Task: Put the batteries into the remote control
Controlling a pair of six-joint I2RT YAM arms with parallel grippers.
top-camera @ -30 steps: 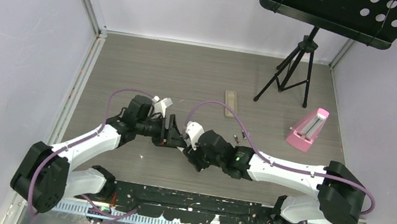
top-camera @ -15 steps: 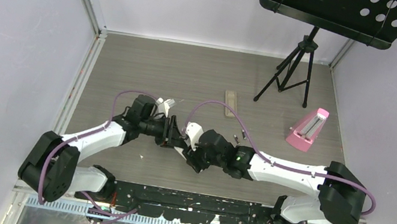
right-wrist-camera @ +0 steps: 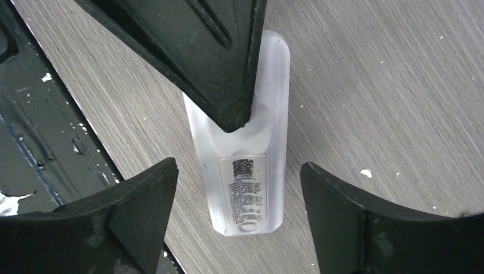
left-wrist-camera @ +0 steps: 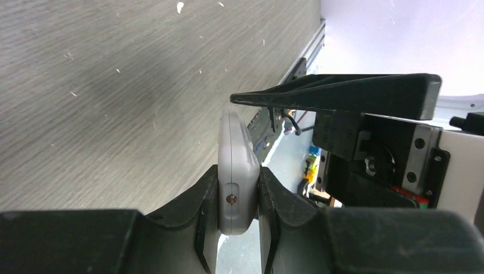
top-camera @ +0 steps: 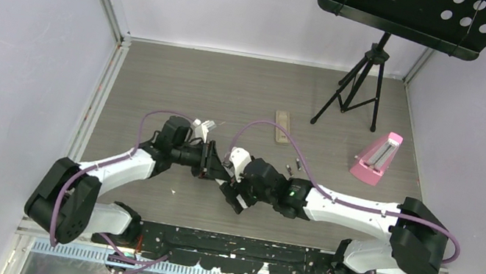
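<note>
My left gripper (top-camera: 216, 170) is shut on a plain white bar (left-wrist-camera: 235, 154) with a small dark label and clamps it across its thin sides. The right wrist view shows that bar (right-wrist-camera: 246, 197) between my right gripper's (right-wrist-camera: 238, 171) wide-open fingers, with one left finger (right-wrist-camera: 205, 51) on top of it. My right gripper (top-camera: 233, 195) holds nothing. A slim tan bar lies on the table farther back. Two tiny dark batteries (top-camera: 291, 167) lie just behind my right forearm.
A pink wedge-shaped object (top-camera: 376, 158) lies at the right. A black music stand on a tripod (top-camera: 361, 82) stands at the back right. The black rail (right-wrist-camera: 34, 131) at the table's near edge is close to my right gripper.
My left arm has shifted a little to the right with the white bar. My right gripper has moved slightly toward the near edge, opening wider around the bar.
</note>
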